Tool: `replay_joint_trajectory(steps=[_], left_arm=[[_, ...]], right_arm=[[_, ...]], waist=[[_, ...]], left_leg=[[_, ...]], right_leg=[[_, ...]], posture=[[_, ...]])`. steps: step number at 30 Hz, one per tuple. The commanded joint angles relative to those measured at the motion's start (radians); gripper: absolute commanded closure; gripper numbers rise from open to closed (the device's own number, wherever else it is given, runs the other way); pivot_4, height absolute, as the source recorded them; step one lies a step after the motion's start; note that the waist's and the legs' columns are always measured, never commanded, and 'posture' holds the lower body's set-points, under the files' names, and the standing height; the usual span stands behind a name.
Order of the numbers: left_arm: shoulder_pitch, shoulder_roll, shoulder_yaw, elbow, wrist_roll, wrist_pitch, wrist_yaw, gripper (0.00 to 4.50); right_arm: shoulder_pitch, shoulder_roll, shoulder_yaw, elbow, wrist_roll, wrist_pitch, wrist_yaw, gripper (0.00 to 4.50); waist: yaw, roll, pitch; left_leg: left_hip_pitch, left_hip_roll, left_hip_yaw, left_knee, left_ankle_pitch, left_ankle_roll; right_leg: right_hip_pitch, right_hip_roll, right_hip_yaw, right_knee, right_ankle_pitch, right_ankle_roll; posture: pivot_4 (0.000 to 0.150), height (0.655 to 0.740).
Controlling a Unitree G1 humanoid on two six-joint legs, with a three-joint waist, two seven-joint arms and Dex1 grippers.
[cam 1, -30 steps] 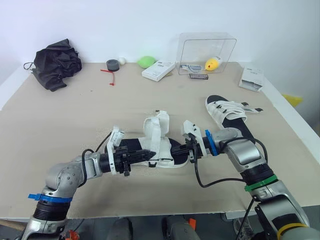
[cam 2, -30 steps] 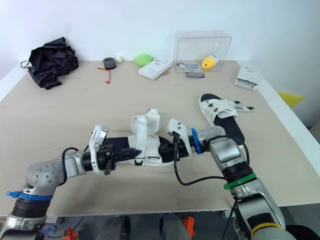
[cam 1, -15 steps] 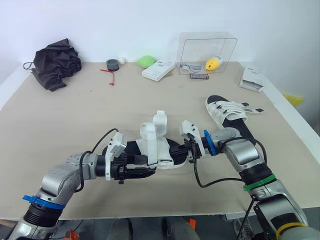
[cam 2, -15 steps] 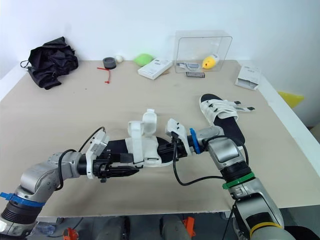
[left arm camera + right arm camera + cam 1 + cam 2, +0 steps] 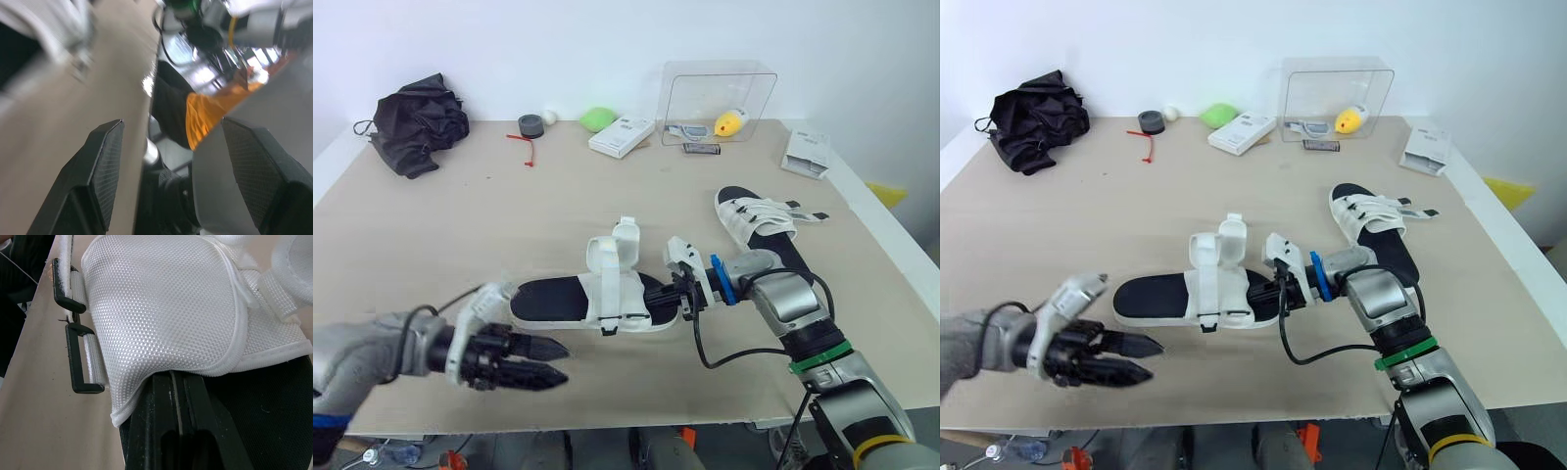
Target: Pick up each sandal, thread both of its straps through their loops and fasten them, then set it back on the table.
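Black cloth point(image 5: 417, 122), clear box point(image 5: 705, 93)

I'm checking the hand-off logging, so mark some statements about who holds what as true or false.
1. The right gripper is shut on the near sandal. True.
2. The left gripper grips that sandal's heel. False: it is open, holds nothing, and is apart from the sandal, near the table's front edge.
3. The second sandal lies to the robot's right of the near one. True.
4. The black cloth is inside the clear box. False: it lies on the table's far left corner, and the box stands far right.
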Motion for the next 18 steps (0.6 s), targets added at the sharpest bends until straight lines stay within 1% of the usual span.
replay_joint_trajectory(steps=[1,4,6,8,12,18], left_arm=[[0.027,-0.118,-0.086,-0.004,0.162,-0.162,0.111,1.24],[0.031,-0.187,-0.119,0.037,0.248,-0.234,0.162,1.24],[0.026,-0.219,-0.127,0.064,0.282,-0.269,0.182,1.24],[0.008,-0.254,-0.118,0.082,0.287,-0.284,0.206,1.24],[-0.035,-0.304,-0.087,0.094,0.238,-0.245,0.24,1.24],[-0.066,-0.355,-0.051,0.05,0.099,-0.128,0.285,1.24]], right_arm=[[0.015,0.007,0.027,0.0,-0.014,0.021,-0.018,4.5],[0.017,0.005,0.025,-0.01,-0.01,0.028,-0.022,4.5],[0.017,0.003,0.023,-0.016,-0.007,0.033,-0.024,4.5],[0.019,0.0,0.021,-0.023,-0.005,0.038,-0.026,4.5],[0.017,-0.003,0.021,-0.021,-0.006,0.039,-0.028,4.5],[0.013,0.001,0.022,-0.017,-0.006,0.037,-0.03,4.5]], waist=[[0.001,-0.001,0.0],[0.001,-0.001,0.0],[0.001,-0.001,0.0],[0.002,-0.001,0.0],[0.001,-0.001,0.0],[0.001,-0.001,0.0]], left_leg=[[0.0,0.0,0.001,0.0,0.0,0.0],[0.0,0.002,0.0,0.001,0.0,0.0],[0.001,0.003,0.0,0.001,0.0,0.0],[0.0,0.003,0.0,0.001,0.0,0.0],[0.0,0.003,-0.001,0.001,0.0,0.0],[0.0,0.002,-0.001,0.002,0.0,0.0]], right_leg=[[0.0,0.0,0.0,0.0,0.0,0.0],[0.0,0.002,0.0,0.001,0.001,-0.002],[0.0,0.004,0.0,0.001,0.002,-0.002],[0.0,0.005,0.0,0.001,0.001,-0.002],[0.0,0.005,0.0,0.001,0.001,-0.001],[0.0,0.004,0.001,0.001,0.002,0.0]], posture=[[0.15,0.74],[0.15,0.74],[0.15,0.74],[0.15,0.74],[0.15,0.74],[0.15,0.74]])
